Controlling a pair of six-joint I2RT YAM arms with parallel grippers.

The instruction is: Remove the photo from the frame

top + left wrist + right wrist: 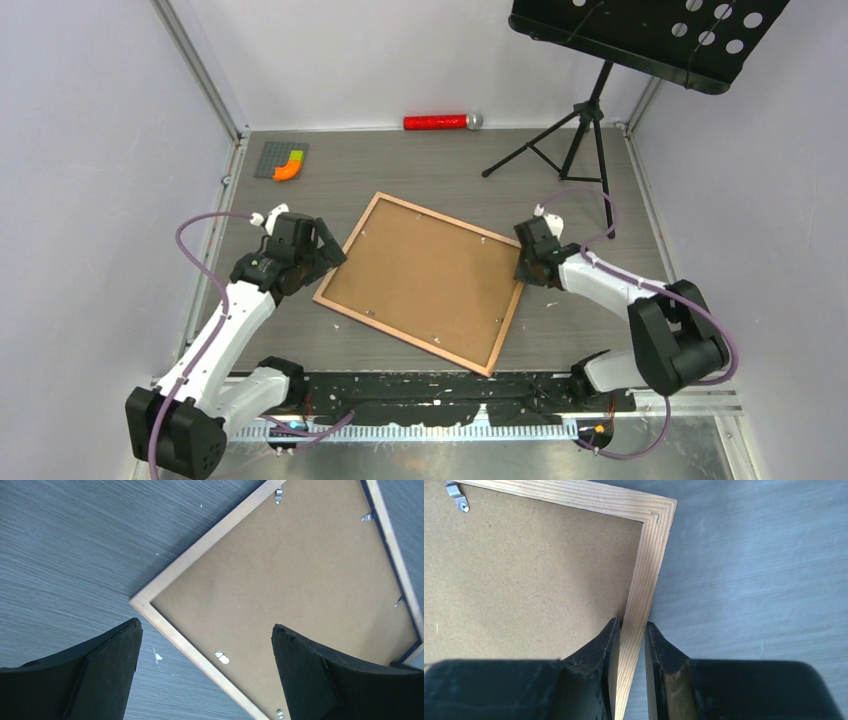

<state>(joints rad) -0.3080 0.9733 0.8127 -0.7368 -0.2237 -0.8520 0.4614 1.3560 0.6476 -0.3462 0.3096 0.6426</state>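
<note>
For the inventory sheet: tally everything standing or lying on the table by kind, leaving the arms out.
picture frame, lying back up: 1
music stand: 1
red tube with a silver end: 1
grey plate carrying orange and green pieces: 1
Total: 4

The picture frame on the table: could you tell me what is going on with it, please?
The frame lies face down on the table, with its brown backing board up and held in by small metal tabs. The right gripper has its jaws closed on the frame's rail near a corner. The left gripper hangs over the opposite corner, jaws wide open, holding nothing. The photo is not visible, so nothing has come out yet.
</note>
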